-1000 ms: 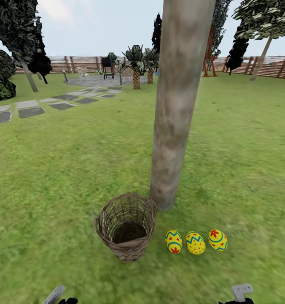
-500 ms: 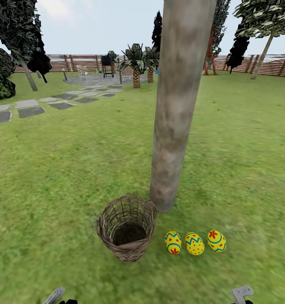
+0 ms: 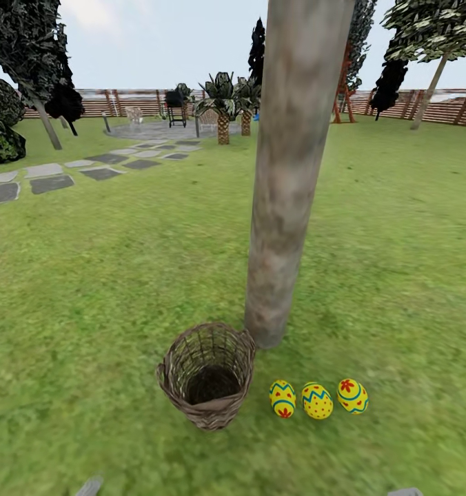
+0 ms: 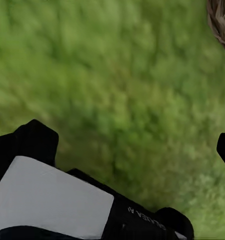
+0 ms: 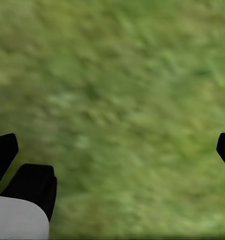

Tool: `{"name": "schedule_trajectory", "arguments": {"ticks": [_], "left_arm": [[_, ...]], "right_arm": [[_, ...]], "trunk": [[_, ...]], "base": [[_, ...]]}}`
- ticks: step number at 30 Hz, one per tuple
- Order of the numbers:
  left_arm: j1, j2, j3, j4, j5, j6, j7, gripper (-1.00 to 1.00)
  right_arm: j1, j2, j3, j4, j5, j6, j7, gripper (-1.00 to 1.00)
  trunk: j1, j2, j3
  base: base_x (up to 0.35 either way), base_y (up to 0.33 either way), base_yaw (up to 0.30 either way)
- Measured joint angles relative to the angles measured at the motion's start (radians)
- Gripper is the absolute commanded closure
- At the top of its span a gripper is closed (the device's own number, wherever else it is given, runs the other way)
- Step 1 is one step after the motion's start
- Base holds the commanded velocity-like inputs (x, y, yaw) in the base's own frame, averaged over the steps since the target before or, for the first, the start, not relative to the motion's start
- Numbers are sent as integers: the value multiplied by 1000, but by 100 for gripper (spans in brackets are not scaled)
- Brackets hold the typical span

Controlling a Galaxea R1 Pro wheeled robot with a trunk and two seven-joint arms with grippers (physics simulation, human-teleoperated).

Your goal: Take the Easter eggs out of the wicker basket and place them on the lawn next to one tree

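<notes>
We see the wide green grass lawn [image 3: 95, 289] filling most of the head view. A tall tree with a thick, smooth, pale grey-beige trunk [image 3: 288, 172] stands in the middle and goes up past the top of the frame.

The small round brown woven wicker basket [image 3: 207, 377] sits on the grass in the lower middle of the frame. Its rim is just beside the foot of the trunk, on the left. We can look into it, and it looks empty inside.

Three small yellow Easter eggs with red and blue paint lie in a row on the grass to the right of the basket, below the foot of the trunk. The first egg [image 3: 282, 399] is nearest the basket. The second egg [image 3: 317, 401] is just beside it. The third egg [image 3: 353, 396] is at the right end of the row.

Grey stepping-stone slabs [image 3: 50, 180] lie at the upper left of the frame. A brown wooden slat fence [image 3: 123, 103] runs along the back of the garden.

In the left wrist view, our left gripper [image 4: 127, 145] hangs over blurry grass. Its black fingers [image 4: 35, 142] are far apart and hold nothing. A bit of the basket shows in the upper right corner.

In the right wrist view, our right gripper [image 5: 115, 150] hangs over grass too, with its fingers [image 5: 2, 150] spread wide and nothing between them.
</notes>
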State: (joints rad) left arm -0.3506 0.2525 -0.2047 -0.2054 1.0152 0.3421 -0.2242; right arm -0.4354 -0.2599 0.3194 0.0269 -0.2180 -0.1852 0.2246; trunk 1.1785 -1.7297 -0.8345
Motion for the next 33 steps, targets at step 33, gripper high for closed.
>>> {"name": "schedule_trajectory", "arguments": {"ticks": [33], "left_arm": [[0,-81,-150,140,4,-132,1,-100]], "right_arm": [[30,40,-1,1,-3,-1,-220,-100]], "trunk": [[-127,231,103]], "base": [[0,0,0]]}}
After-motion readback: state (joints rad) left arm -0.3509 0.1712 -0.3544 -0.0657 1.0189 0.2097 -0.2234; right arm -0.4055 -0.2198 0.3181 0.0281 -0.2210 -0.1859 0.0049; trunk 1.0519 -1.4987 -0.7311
